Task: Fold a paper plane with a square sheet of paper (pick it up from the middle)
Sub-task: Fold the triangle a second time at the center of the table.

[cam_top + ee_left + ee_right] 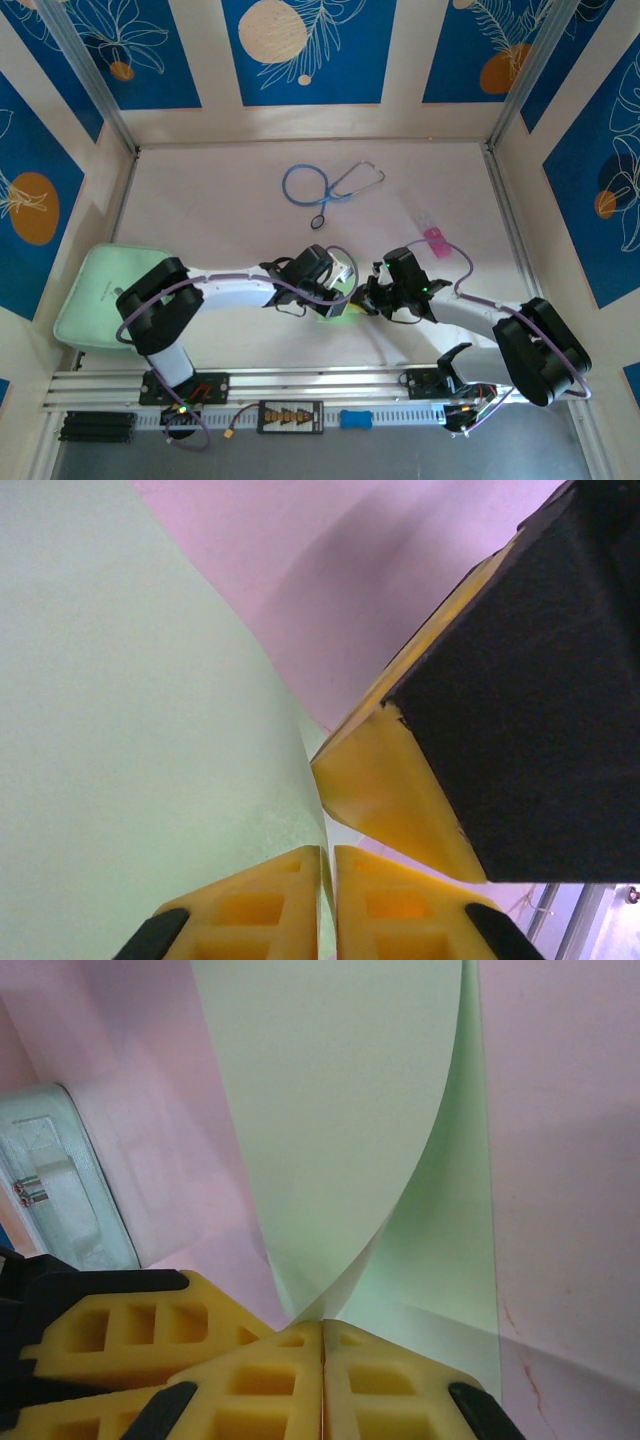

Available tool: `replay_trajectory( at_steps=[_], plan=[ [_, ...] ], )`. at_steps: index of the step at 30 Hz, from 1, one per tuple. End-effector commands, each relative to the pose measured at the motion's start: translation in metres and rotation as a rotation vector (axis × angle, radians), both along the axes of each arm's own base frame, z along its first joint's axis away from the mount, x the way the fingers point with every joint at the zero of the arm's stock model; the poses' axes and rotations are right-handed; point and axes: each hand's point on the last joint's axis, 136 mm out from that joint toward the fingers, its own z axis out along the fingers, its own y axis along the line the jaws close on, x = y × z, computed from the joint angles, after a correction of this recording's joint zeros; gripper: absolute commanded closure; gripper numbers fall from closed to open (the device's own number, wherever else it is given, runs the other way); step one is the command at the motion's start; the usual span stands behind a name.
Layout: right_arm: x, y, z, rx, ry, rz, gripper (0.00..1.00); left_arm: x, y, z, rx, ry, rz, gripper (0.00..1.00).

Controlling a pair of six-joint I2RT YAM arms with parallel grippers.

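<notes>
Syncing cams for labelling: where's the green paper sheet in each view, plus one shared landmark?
Top external: the square sheet of paper is a small green patch just below centre.
Left wrist: sheet fills the left half, its edge between the fingers of the part-open left gripper at bottom.
Right wrist: sheet curls down from top centre into the shut right gripper.
Shared landmark: the pinkish table beneath it.

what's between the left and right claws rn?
The square sheet of paper, pale green, fills the short gap in the top view. The wrist views show the left claw part open around its edge and the right claw shut on it.
</notes>
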Motion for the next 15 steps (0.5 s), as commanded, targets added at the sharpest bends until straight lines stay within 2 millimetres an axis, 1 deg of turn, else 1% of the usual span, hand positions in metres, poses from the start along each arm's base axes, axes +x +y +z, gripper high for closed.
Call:
replay_trajectory(
  at_steps=[1, 6, 11, 15],
  plan=[
    [0.000, -0.002, -0.001, -0.002, 0.009, -0.011, 0.91, 0.002, -0.005, 0.007, -0.016, 0.006, -0.020, 0.91],
    [-0.006, -0.010, -0.005, -0.054, 0.025, -0.019, 0.91, 0.004, -0.003, 0.011, -0.024, -0.002, -0.010, 0.94],
    [-0.017, -0.017, -0.013, -0.123, 0.052, -0.017, 0.91, 0.005, -0.003, 0.013, -0.029, -0.001, -0.007, 0.93],
    [-0.021, -0.013, -0.017, -0.111, 0.058, -0.013, 0.91, 0.005, -0.003, 0.013, -0.029, -0.001, -0.008, 0.90]
  ],
)
